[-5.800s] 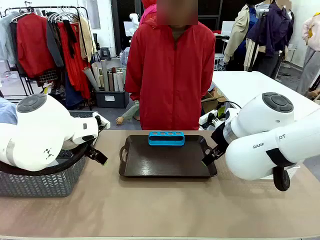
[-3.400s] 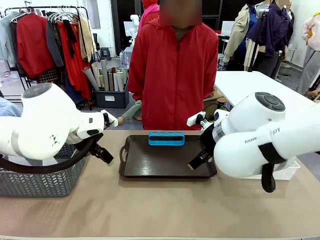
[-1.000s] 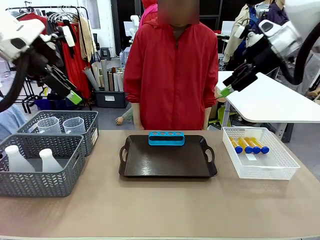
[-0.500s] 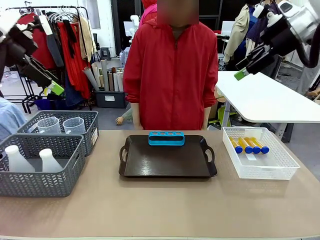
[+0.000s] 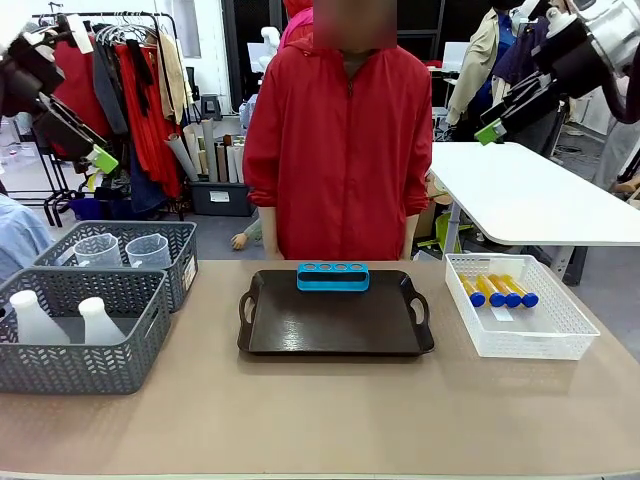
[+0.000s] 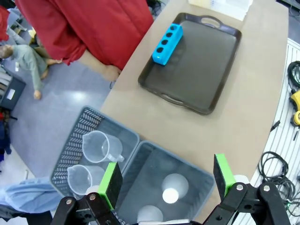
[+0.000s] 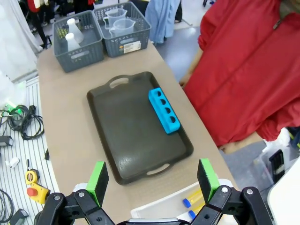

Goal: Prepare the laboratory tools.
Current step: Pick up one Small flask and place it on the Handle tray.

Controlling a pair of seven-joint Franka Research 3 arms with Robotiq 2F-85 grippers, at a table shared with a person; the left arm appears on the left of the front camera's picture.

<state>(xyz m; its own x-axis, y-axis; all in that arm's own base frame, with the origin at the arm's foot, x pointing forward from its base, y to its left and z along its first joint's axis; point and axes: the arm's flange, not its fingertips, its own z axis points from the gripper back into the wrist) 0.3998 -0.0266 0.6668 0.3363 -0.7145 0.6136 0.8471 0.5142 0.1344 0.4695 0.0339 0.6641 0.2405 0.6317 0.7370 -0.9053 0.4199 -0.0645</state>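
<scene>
Both my arms had risen clear of the table (image 5: 320,420). My left gripper (image 6: 167,177) and right gripper (image 7: 152,177) hung wide open, empty. The small blue four-hole rack (image 5: 333,276) sat on the dark rectangular tray (image 5: 330,345); four blue-capped tubes of orange liquid (image 5: 497,290) lay in the white basket (image 5: 520,345), now reachable.

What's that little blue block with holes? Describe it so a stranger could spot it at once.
Look at the dark tray in the middle of the table. At its far edge stands the blue rack, a low bar with four empty round holes in a row on top. It is the only thing on the tray, and the only solid bright-blue block on the table.
</scene>
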